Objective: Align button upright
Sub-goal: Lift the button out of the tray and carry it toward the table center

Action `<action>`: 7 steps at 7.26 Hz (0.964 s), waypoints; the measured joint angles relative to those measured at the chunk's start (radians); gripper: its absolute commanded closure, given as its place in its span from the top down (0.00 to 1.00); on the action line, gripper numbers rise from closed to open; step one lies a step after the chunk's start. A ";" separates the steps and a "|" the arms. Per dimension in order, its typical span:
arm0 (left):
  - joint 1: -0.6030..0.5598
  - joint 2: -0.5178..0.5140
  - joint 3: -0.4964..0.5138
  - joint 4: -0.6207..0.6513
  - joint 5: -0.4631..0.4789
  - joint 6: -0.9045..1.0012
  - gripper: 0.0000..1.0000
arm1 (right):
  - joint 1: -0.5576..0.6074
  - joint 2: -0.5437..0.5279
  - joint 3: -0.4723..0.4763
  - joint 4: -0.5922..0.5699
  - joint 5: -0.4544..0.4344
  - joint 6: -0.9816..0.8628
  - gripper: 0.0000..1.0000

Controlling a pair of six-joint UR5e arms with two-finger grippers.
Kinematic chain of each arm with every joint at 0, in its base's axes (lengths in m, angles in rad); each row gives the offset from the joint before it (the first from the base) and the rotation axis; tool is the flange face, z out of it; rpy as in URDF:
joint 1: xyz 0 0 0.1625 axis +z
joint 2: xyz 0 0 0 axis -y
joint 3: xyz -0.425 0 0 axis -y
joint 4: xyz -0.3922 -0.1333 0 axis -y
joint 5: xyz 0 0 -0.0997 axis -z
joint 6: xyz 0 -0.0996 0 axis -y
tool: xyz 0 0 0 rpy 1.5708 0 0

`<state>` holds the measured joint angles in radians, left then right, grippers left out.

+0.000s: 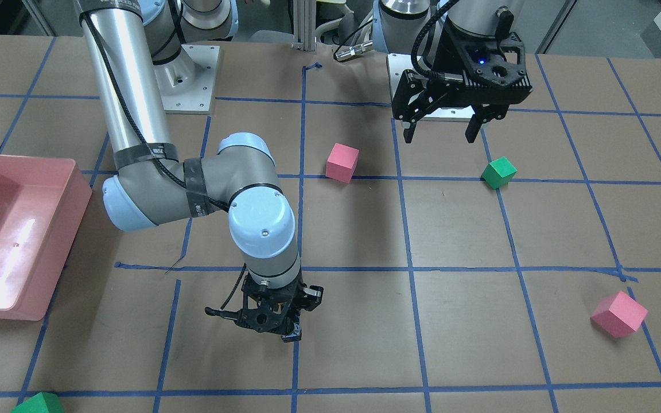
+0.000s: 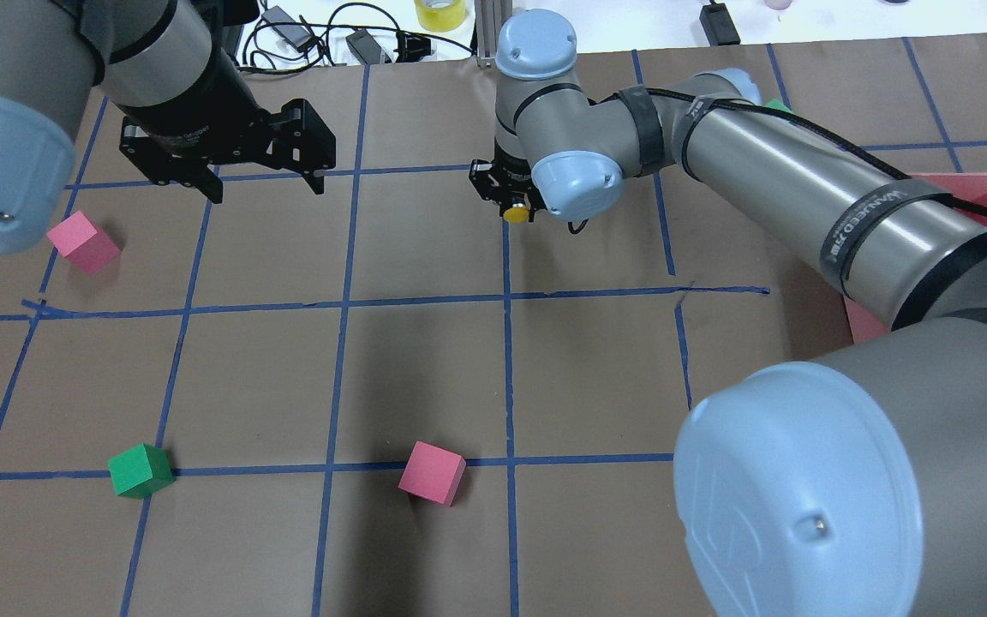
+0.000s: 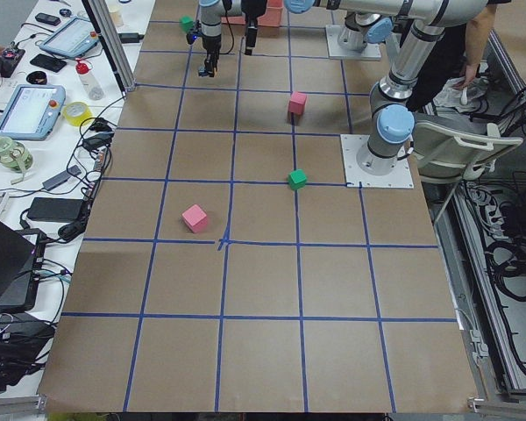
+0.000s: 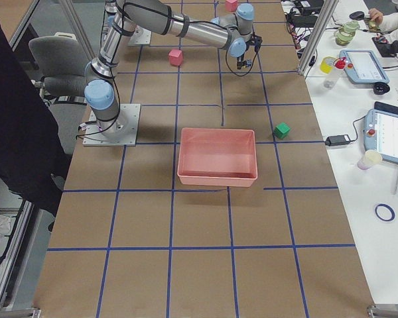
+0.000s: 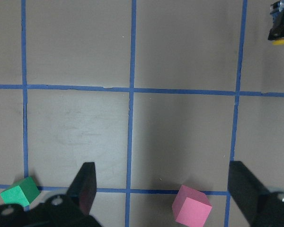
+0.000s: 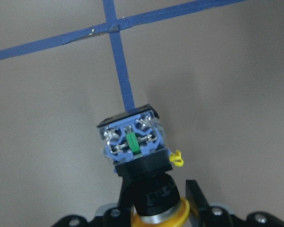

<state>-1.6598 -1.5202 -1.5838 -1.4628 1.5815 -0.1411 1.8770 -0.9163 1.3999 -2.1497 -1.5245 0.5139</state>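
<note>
The right gripper [image 6: 151, 208] holds the button [image 6: 135, 151] in its jaws just above the brown table [image 1: 451, 241], gripping it around the black collar near the yellow cap. In the right wrist view the button's blocky base with its blue and green terminals points sideways, level with the table, directly over a strip of blue tape [image 6: 120, 80]; that pose shows the arm is holding the button on its side. From overhead the yellow cap [image 2: 514, 214] shows beneath the wrist, close to the same tape line. Whether the base already touches the table cannot be told.

Farther from the button, a pink cube [image 1: 342, 162] and a green cube [image 1: 498, 172] sit well apart from it, out of the way. Beyond them the left gripper [image 1: 439, 135] hangs above the table with its jaws spread wide and nothing between them, apparently waiting clear of the work. Another pink cube [image 1: 619, 313] lies off to that arm's side, and a pink bin [image 1: 49, 258] stands well apart on the right arm's side.
</note>
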 measured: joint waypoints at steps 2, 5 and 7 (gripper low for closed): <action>0.001 0.000 0.000 -0.001 -0.001 0.000 1.00 | 0.022 0.039 0.001 -0.032 0.012 0.020 0.00; 0.001 0.000 0.002 0.000 0.000 0.000 1.00 | 0.049 0.048 0.008 -0.037 0.028 0.046 0.00; 0.000 0.000 0.003 0.001 0.001 0.000 1.00 | 0.052 0.034 0.032 -0.028 0.030 0.072 0.00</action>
<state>-1.6596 -1.5202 -1.5806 -1.4621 1.5825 -0.1411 1.9292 -0.8824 1.4318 -2.1777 -1.4947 0.5856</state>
